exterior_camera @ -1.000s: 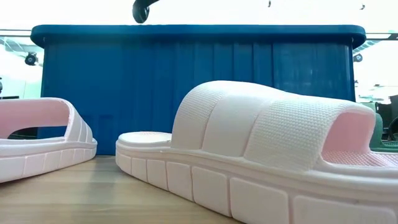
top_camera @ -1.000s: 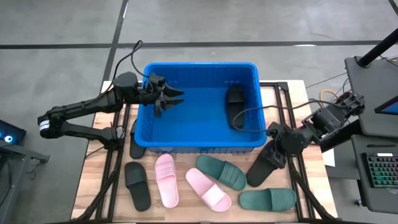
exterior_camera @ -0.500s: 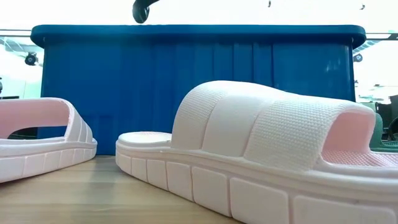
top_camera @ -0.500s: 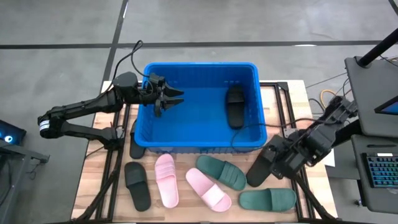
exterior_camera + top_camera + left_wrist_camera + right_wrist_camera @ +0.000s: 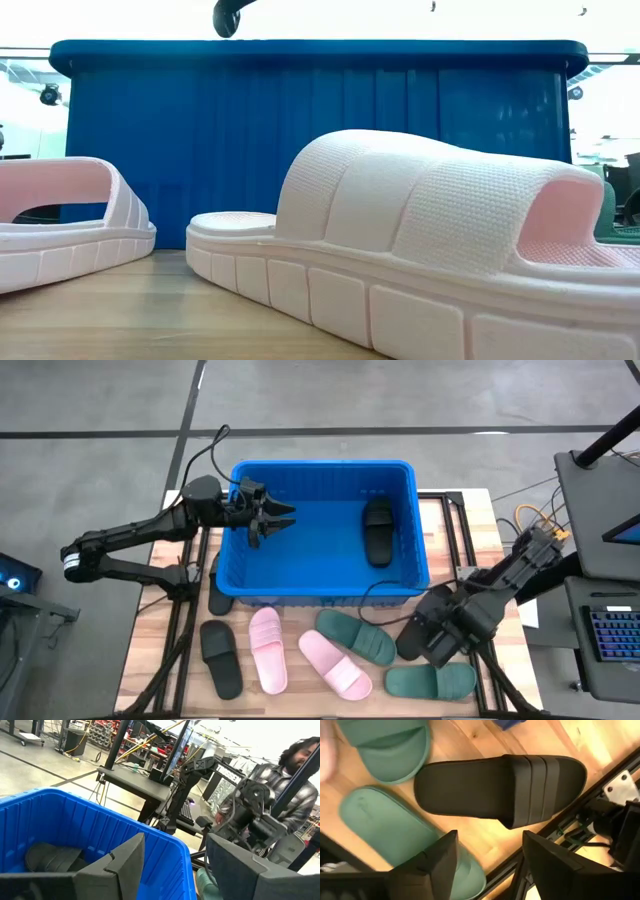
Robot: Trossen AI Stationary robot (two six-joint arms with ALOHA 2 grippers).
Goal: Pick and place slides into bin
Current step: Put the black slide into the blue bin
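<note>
The right gripper (image 5: 437, 643), fingers about half open and holding nothing, hovers over the black slide (image 5: 500, 785) lying on the table just outside the bin (image 5: 320, 590); it should straddle the sole squarely before closing. The left gripper (image 5: 272, 518) waits open and empty over the bin.

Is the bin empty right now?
No. One black slide lies inside the bin; the other slides are on the table outside it.
</note>
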